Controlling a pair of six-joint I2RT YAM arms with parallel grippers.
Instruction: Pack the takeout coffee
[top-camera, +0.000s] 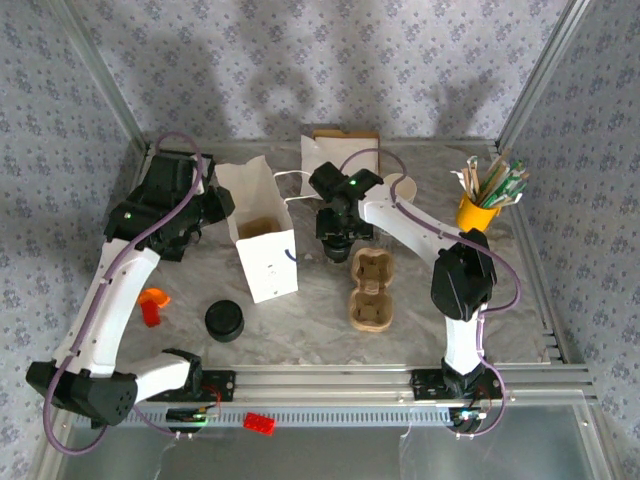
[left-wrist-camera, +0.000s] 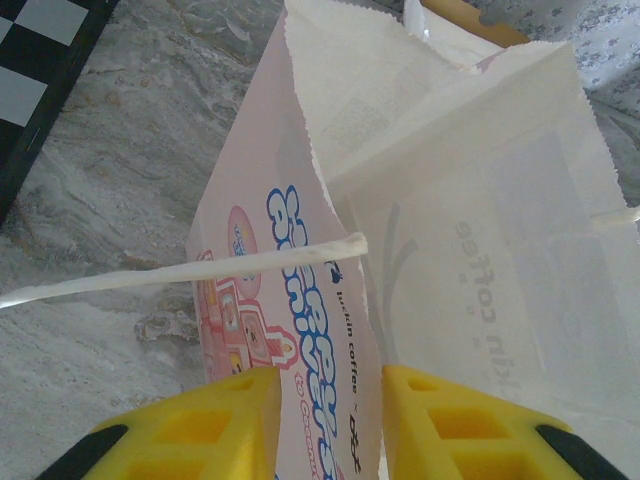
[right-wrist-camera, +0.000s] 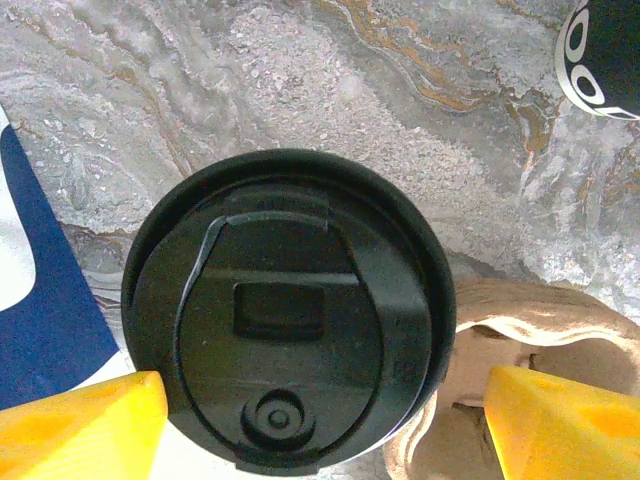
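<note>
The takeout coffee, a paper cup under a round black plastic lid (right-wrist-camera: 285, 310), stands on the grey marbled tabletop (top-camera: 310, 320) at 3 o'clock from the white paper bag (top-camera: 268, 265). The right gripper (right-wrist-camera: 320, 415) straddles it, fingers spread wide. The left gripper (left-wrist-camera: 332, 420) is part open at the bag's edge.
</note>
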